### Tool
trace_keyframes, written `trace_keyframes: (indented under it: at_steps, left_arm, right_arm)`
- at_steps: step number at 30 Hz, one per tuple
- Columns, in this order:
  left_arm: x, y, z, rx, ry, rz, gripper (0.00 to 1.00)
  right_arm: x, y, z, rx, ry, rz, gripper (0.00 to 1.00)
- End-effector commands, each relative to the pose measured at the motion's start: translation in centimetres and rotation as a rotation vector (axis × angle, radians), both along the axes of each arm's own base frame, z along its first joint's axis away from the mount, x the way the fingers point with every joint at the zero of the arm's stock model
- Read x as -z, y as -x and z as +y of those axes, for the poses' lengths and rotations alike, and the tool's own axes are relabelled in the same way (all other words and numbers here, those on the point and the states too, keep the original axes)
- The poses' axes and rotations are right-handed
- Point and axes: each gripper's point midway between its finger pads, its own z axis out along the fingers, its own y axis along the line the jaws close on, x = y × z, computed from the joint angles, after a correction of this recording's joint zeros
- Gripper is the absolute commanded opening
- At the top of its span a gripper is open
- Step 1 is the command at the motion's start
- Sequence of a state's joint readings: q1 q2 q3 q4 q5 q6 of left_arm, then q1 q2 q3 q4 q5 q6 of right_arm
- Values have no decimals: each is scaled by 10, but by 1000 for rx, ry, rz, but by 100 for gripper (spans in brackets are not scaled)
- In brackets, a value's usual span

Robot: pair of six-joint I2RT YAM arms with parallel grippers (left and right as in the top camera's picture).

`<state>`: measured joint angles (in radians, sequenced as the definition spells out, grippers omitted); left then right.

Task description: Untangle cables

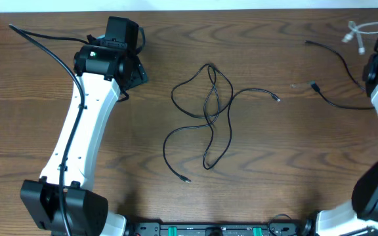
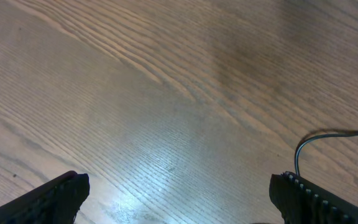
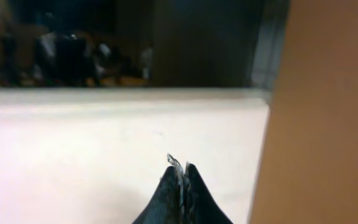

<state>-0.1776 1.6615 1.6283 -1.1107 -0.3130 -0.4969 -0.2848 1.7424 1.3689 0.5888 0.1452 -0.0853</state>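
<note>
The left gripper hangs well above the brown wood-grain table near its far left corner. Its two black fingers stand wide apart, one at each lower corner of the wrist view. Nothing is held between them, only bare wood. A thin dark cord curves in from the right edge of that view and ends just beside the right-hand finger. Whether it touches the finger, or which cord it is, cannot be told.

The right gripper is at the far right edge of the table. Its dark fingers are pressed together to a point, aimed past the table edge toward a pale surface. A tiny pale sliver shows at the very tips (too small and blurred to say what it is).

The cables lie on the table. A thin black cable knotted into several crossing loops sits near the middle, well apart from both grippers, with its small plug ends trailing to the right and to the lower left. A second thin black cable runs loose on the right side, close to the right arm. A short white cable lies bunched in the far right corner.
</note>
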Motion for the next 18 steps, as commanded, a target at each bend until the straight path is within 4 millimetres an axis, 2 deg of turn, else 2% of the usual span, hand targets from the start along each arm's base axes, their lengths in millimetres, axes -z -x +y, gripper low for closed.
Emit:
trace_keyframes:
  at_steps: [1,6,7,12,17,18]
  left_arm:
    - [-1,1,4,-3,-15,1,98]
    - [-1,1,4,-3,-15,1,98]
    - [-1,1,4,-3,-15,1,98]
    - [-1,1,4,-3,-15,1,98]
    - [-1,1,4,-3,-15,1,98]
    - [-1,1,4,-3,-15,1,98]
  right_arm:
    - [38,-6,-46,104,-18,58,1]
    - [105,-10,-89,175,-69,188,1]
    - [126,-10,-98,189,-92,228,1]
    - [195,0,-135,247,-222,333,1]
    - [253,11,-152,267,-300,453,1]
    - [260,12,-153,270,-307,468,1]
